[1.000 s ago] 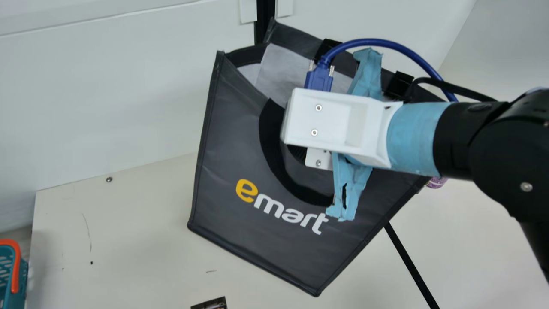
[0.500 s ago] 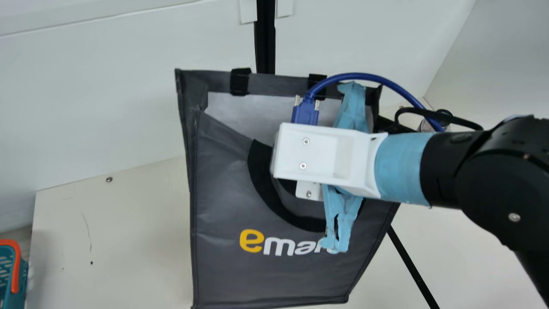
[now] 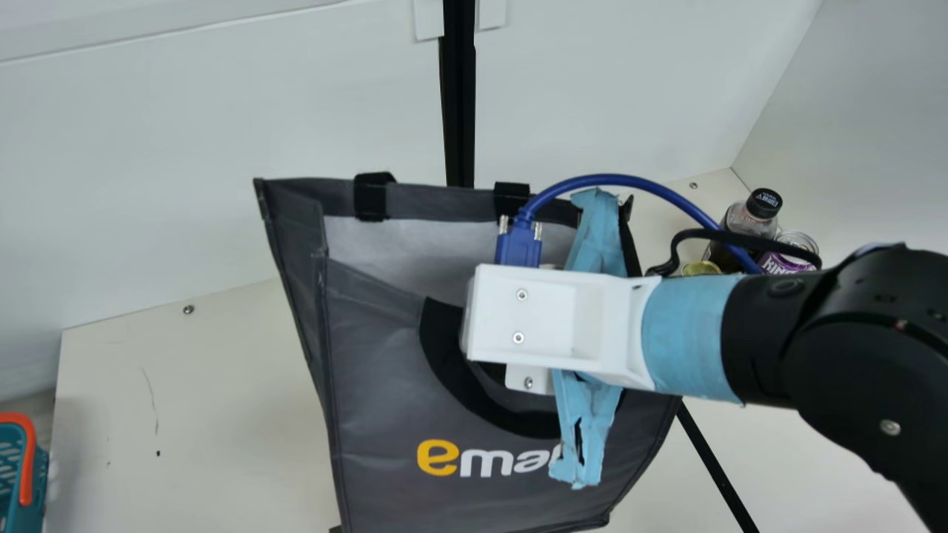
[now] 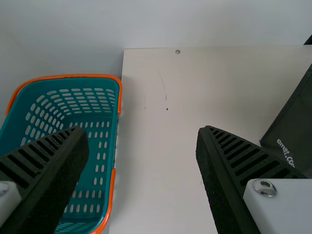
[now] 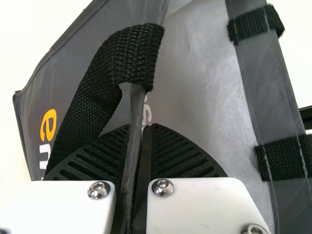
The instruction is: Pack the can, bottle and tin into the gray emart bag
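Observation:
In the main view my right gripper (image 3: pixel 548 318) holds the gray emart bag (image 3: pixel 385 370) over the table's middle, mouth partly open. The right wrist view has that gripper (image 5: pixel 139 151) shut on the rim of the bag (image 5: pixel 204 87), beside a black strap handle. Behind my right arm, at the back right, stand the bottle (image 3: pixel 754 215) with its black cap and the purple can (image 3: pixel 786 259); the top of the tin (image 3: pixel 700 268) peeks out near them. My left gripper (image 4: pixel 141 161) is open and empty, the bag's side (image 4: pixel 292 131) being at that view's edge.
A teal basket with orange trim (image 3: pixel 22 459) stands at the left edge of the table (image 3: pixel 185 414), and the left wrist view has the basket (image 4: pixel 92 156) too. A black post (image 3: pixel 459 111) rises behind the bag.
My right gripper has come toward the table's front with the bag, which has turned and swung its mouth lower and leftward. The bottle, can and tin top have come into sight behind the arm.

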